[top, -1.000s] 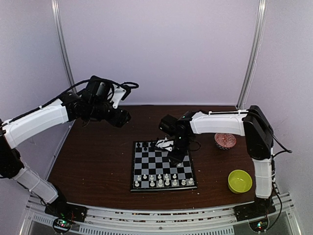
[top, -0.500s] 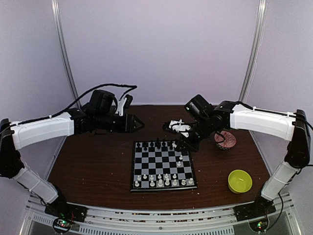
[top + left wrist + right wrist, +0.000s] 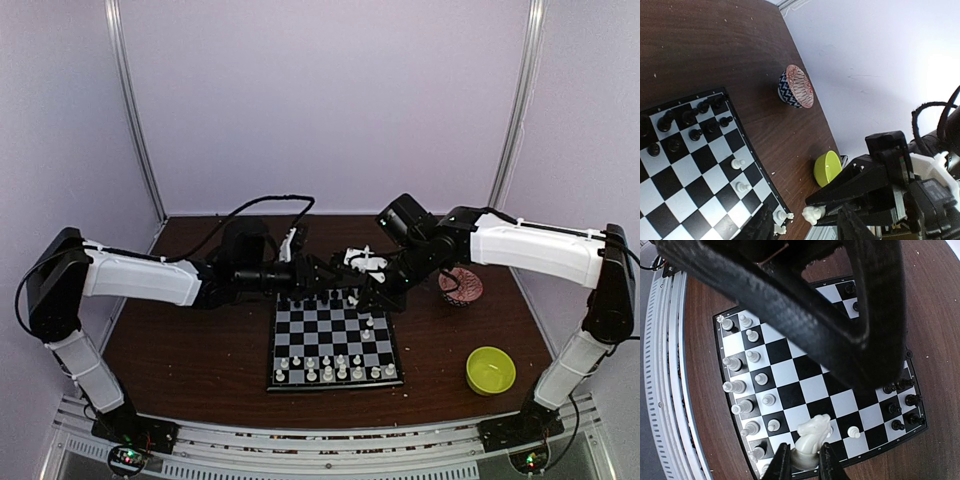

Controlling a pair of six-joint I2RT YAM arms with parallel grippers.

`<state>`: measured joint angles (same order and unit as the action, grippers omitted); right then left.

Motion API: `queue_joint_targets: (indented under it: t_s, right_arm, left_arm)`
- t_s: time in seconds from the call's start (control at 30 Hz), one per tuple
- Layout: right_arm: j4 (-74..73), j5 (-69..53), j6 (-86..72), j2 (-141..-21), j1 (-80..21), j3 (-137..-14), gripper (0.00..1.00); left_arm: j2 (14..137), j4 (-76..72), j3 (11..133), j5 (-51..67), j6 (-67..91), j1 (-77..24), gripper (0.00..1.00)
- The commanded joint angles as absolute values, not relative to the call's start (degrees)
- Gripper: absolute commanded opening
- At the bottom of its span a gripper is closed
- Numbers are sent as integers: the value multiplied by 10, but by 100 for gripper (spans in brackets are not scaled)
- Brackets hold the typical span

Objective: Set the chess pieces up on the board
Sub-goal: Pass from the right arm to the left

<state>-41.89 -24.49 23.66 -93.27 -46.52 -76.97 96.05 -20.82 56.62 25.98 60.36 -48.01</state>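
Right gripper (image 3: 806, 463): you had it clamped on the base of a white knight (image 3: 813, 436), one fingertip on each side.
White knight: it lay tipped on its side in that grip, over the right edge of the board (image 3: 801, 386), roughly midway between the white and black camps. You could not tell whether its base touched the board.
Left gripper (image 3: 802, 226): its fingers stood apart with nothing between them. In your top view it reached in low over the board's far edge, tips close to the right gripper.
Board: it lay flat on the dark wooden table (image 3: 190, 340), between your two arms.
White pieces (image 3: 332, 371): they stood in two rows along the near edge. Two white pawns (image 3: 853, 431) stood farther forward on the right side.
Black pieces (image 3: 690, 117): they stood along the far edge.
Red-patterned bowl (image 3: 460, 288): it stood upright on the table, to the right of the board's far corner and apart from it. You could not tell what it held.
Yellow-green bowl (image 3: 491, 370): it stood to the right of the board's near corner, apart from the board and well apart from the other bowl. It looked empty.
In the way: a large blurred black shape (image 3: 790, 305) crossed close before your right wrist camera and hid part of the board's middle and far squares.
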Motion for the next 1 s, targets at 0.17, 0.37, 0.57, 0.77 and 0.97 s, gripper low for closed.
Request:
queue_joint_targets:
  t_s: [0.17, 0.37, 0.57, 0.77, 0.97]
  right_arm:
    - [-426, -250, 242, -928, -465, -772, 11]
    - [-423, -240, 243, -929, -465, -769, 12]
    - [-418, -222, 240, -931, -465, -768, 12]
    - [-415, -215, 238, -935, -465, -768, 12]
    - [-413, -206, 237, -938, -465, -767, 12]
  left_arm:
    - [1018, -315, 586, 290, 677, -500, 37]
    - [1035, -298, 604, 304, 675, -507, 35]
    - [1050, -303, 609, 313, 686, -515, 28]
    - [1058, -291, 619, 321, 688, -518, 23]
    - [1068, -310, 618, 332, 699, -519, 12]
